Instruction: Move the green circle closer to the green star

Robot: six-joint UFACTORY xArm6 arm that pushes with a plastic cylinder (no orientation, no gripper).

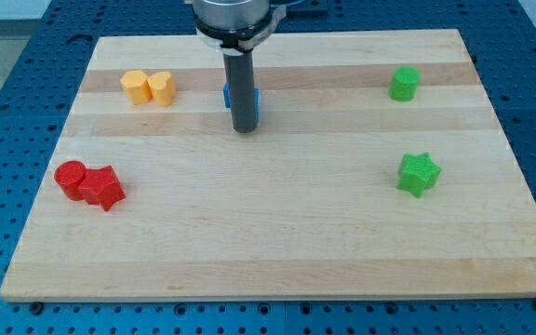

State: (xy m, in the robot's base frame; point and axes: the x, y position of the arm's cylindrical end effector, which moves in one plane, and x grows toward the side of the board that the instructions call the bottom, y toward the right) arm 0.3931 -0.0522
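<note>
The green circle (404, 84) sits near the view's top right on the wooden board (277, 233). The green star (419, 174) lies below it, toward the view's right, with a clear gap between the two. My tip (244, 129) is down near the board's top middle, far to the left of both green blocks. A blue block (254, 99) stands right behind the rod and is mostly hidden by it.
Two yellow blocks (148, 87) sit side by side at the view's top left. A red circle (70, 177) and a red star (103, 188) touch each other at the left. The board lies on a blue perforated table (26, 74).
</note>
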